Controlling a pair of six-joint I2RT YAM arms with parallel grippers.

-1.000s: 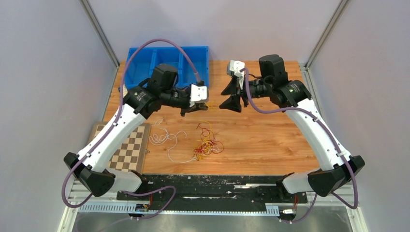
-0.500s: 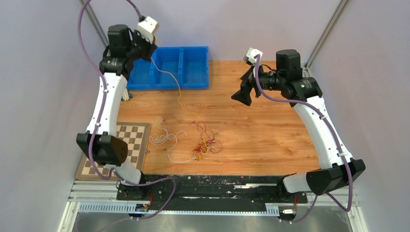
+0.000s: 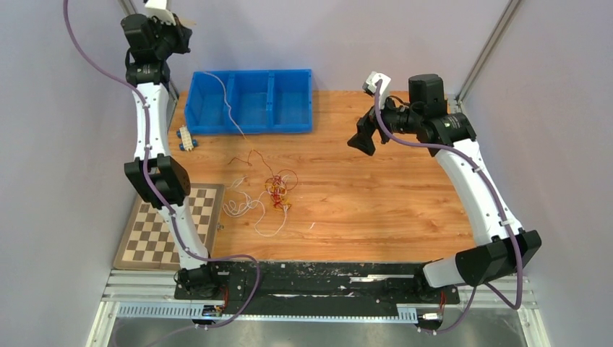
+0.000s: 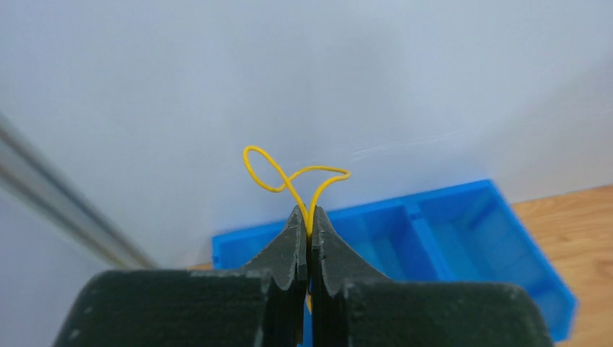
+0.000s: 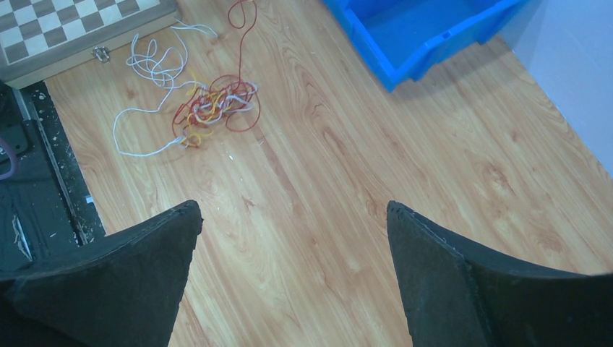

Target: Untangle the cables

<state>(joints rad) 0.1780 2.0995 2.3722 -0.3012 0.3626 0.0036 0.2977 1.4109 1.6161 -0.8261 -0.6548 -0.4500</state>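
The cables (image 3: 278,189) lie as 1 red, yellow and white tangle on the table (image 3: 390,210), right of the chessboard (image 3: 166,228) and nearer than the blue bin (image 3: 289,108). 1 yellow cable (image 4: 289,177) is drawn up from the tangle, its long axis slanting up and far-left across the bin, and is pinched between the pressed-together tips of the raised left claw (image 4: 309,215), a small loop standing beyond them. The right claw (image 5: 293,210) is spread fully wide above bare table, holding and touching nothing; the strand's upper length can be traced across the bin from overhead.
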